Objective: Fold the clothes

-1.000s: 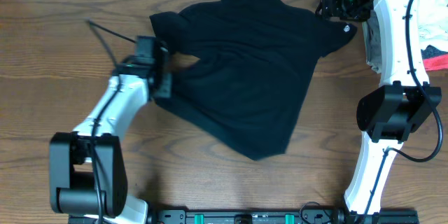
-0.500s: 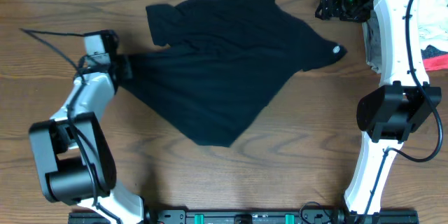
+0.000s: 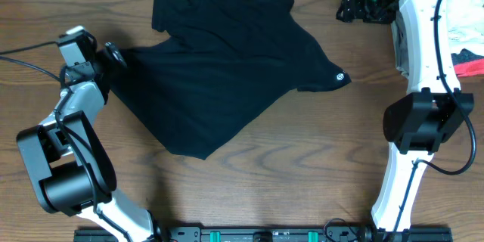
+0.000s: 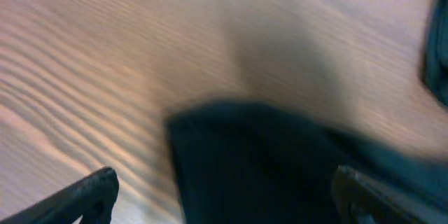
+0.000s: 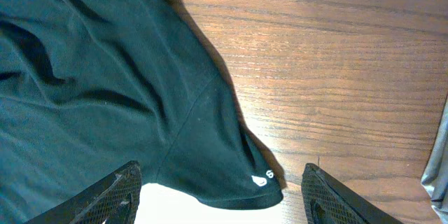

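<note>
Worktop: brown wood-grain worktop (image 3: pixel 302 181), carrying everything here.
Shirt: black short-sleeved shirt (image 3: pixel 219 76), spread out and lightly wrinkled on the far left-to-middle part of the worktop. Its collar lies toward the far edge, one sleeve at the far left, the other sleeve pointing right, and a hem corner reaching toward the near side.
Arms: the left arm (image 3: pixel 72 121) bends up the left side to the shirt's left edge. The right arm (image 3: pixel 423 60) stands along the right side and reaches to the far right corner.
Other garments: white and red cloth (image 3: pixel 469 41) bunched at the right edge, behind the right arm and apart from the shirt.
Left hand: left hand (image 4: pixel 225 185) is at the shirt's left edge, fingers spread wide. Blurred black fabric lies between them, and nothing is pinched.
Right hand: right hand (image 5: pixel 218 182) has its fingers wide apart and empty, above the logo sleeve and bare wood.
Logo: small round white mark (image 3: pixel 341 78) near the end of the right-pointing sleeve.
</note>
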`<state>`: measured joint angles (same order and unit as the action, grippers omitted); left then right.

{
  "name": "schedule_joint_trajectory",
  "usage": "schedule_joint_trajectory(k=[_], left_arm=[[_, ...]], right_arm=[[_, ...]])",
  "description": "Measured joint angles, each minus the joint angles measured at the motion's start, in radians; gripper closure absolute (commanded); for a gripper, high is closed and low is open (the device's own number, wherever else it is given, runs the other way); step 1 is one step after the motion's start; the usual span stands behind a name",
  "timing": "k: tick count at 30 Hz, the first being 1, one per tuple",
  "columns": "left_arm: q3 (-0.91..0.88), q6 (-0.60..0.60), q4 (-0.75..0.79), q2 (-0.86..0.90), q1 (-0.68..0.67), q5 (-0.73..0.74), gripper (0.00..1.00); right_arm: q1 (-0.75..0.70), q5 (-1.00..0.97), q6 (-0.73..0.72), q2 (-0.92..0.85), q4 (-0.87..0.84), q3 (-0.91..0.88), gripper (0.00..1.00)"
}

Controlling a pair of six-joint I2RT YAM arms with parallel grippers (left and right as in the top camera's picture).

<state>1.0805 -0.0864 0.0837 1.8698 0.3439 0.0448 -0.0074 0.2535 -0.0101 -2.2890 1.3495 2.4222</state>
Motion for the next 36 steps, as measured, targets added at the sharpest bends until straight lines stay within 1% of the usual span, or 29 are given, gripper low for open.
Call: schedule_joint_trajectory(k=[2, 5, 7, 9, 12, 16, 18, 19, 21, 25, 28, 31, 34, 36], left_arm=[[0.001, -0.029, -0.114, -0.009, -0.001, 0.064, 0.02], [0.0, -0.095, -0.338, -0.048, -0.001, 0.19, 0.02], [0.001, -0.124, -0.481, -0.078, -0.004, 0.275, 0.02], [0.001, -0.135, -0.593, -0.101, -0.013, 0.325, 0.02], [0.001, -0.123, -0.749, -0.117, -0.052, 0.371, 0.02], [0.001, -0.11, -0.882, -0.118, -0.134, 0.339, 0.01], [0.001, -0.103, -0.922, -0.118, -0.178, 0.3, 0.01], [0.001, -0.099, -0.939, -0.118, -0.206, 0.277, 0.03], [-0.003, -0.101, -0.957, -0.118, -0.247, 0.244, 0.11], [-0.04, -0.126, -0.967, -0.118, -0.315, 0.184, 0.16], [-0.084, -0.159, -0.961, -0.118, -0.328, 0.156, 0.18], [-0.148, -0.197, -0.928, -0.118, -0.328, 0.131, 0.24], [-0.182, -0.234, -0.903, -0.146, -0.328, 0.115, 0.37], [-0.19, -0.251, -0.89, -0.154, -0.328, 0.112, 0.51]], right_arm=[[0.002, 0.0, 0.0, 0.0, 0.001, 0.0, 0.28], [0.004, 0.0, 0.0, 0.0, 0.006, 0.0, 0.28], [0.004, -0.002, 0.0, 0.0, 0.005, 0.0, 0.28], [0.004, -0.002, 0.0, 0.0, 0.004, 0.0, 0.28], [0.004, -0.003, 0.0, 0.0, 0.002, 0.0, 0.28], [0.004, -0.003, 0.0, 0.0, -0.002, 0.0, 0.27], [0.004, -0.003, 0.0, 0.0, -0.003, 0.0, 0.27], [0.004, -0.003, 0.0, 0.0, -0.003, 0.0, 0.27], [0.004, -0.003, 0.0, 0.0, -0.003, 0.0, 0.27], [0.004, -0.003, 0.0, 0.0, -0.003, 0.0, 0.27], [0.004, -0.003, 0.0, 0.0, -0.003, 0.0, 0.27], [0.004, -0.003, 0.0, 0.0, -0.005, -0.002, 0.27], [0.004, -0.003, 0.0, 0.0, -0.009, -0.004, 0.27], [0.004, -0.003, 0.0, 0.0, -0.011, -0.004, 0.27]])
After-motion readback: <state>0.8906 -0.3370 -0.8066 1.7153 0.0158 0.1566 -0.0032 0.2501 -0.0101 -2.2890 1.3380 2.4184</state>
